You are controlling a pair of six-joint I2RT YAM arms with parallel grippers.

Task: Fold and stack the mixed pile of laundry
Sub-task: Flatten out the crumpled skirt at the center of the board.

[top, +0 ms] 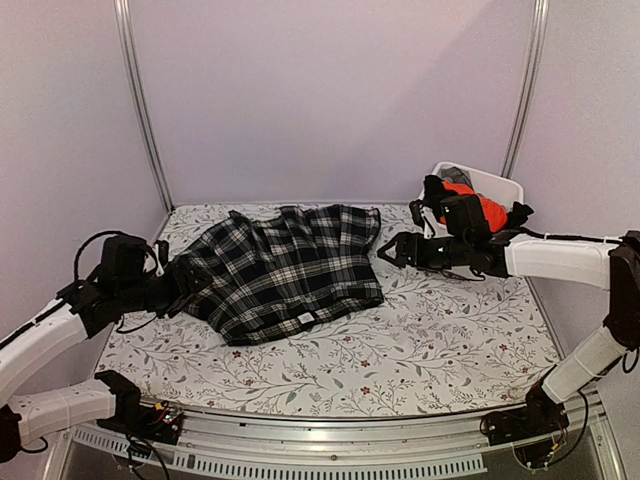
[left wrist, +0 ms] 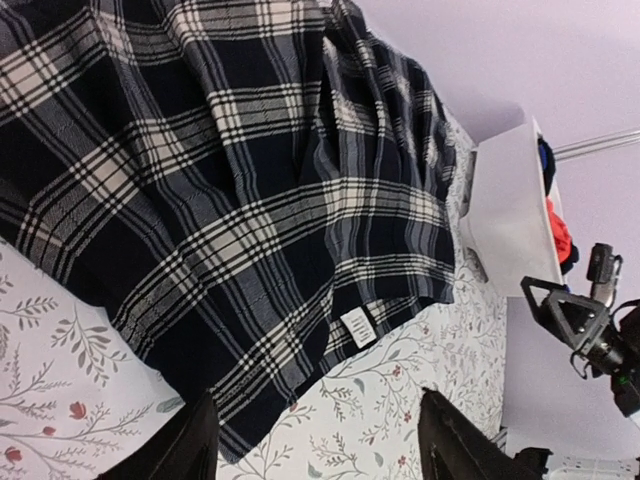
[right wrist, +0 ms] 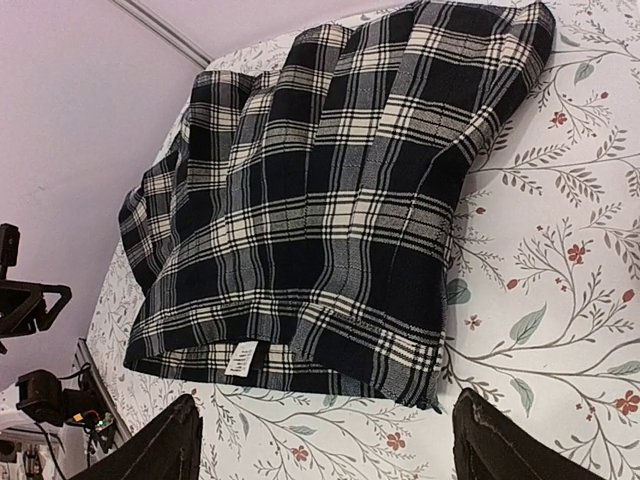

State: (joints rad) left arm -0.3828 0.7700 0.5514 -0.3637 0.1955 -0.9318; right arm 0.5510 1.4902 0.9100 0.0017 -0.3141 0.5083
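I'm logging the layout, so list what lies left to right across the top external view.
In order: left arm's jaws, open → plaid garment → right arm's jaws, open → white bin; the orange-red garment overlaps the bin, so it is left out.

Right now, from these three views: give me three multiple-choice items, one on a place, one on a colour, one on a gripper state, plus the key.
1. The white bin stands:
A. at the table's far right corner
B. at its near left edge
C. in its middle

2. The brightest garment in the bin is:
A. green
B. orange-red
C. yellow

3. The right gripper is:
A. shut on the plaid garment
B. shut on the bin's rim
C. open, holding nothing

Key:
1 A, the top view shows the bin behind the right arm, at the far right corner.
2 B, the orange-red garment shows above the rim.
3 C, in the right wrist view the fingers stand wide apart with only the table between them, and the plaid garment lies beyond them.
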